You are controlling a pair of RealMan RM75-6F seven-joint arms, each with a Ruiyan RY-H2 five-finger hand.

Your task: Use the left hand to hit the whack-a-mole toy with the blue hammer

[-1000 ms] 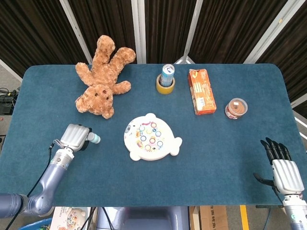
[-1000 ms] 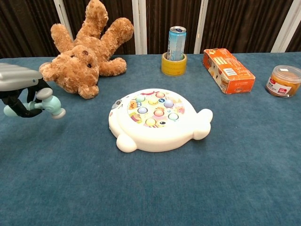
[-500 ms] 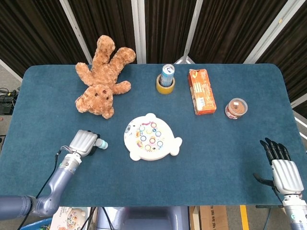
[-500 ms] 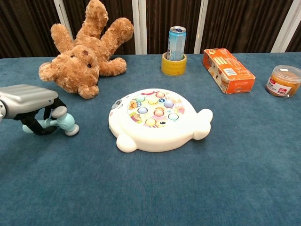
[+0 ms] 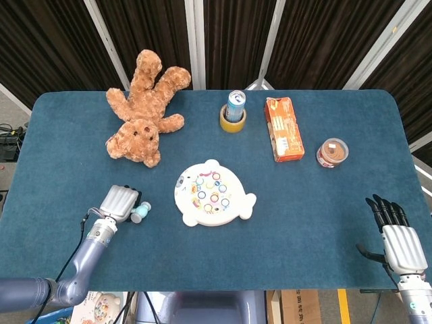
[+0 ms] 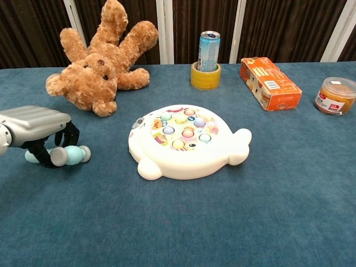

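The whack-a-mole toy (image 5: 212,194) (image 6: 186,139) is a white round board with coloured buttons, lying mid-table. To its left, my left hand (image 5: 120,202) (image 6: 36,125) is low over the cloth, its dark fingers curled around the handle of the blue hammer (image 5: 140,212) (image 6: 69,154). The hammer's head rests on the table, a short gap away from the toy's left rim. My right hand (image 5: 398,236) is at the table's front right edge, fingers straight and apart, holding nothing; the chest view does not show it.
A brown teddy bear (image 5: 145,108) (image 6: 100,61) lies at the back left. A drink can inside a yellow tape roll (image 5: 233,113) (image 6: 207,61), an orange box (image 5: 283,128) (image 6: 270,83) and a small lidded jar (image 5: 332,152) (image 6: 335,95) line the back right.
My left hand has come down and moved toward the front and the toy with the hammer. The hammer head has dropped from above the cloth onto it. The right hand stayed still.
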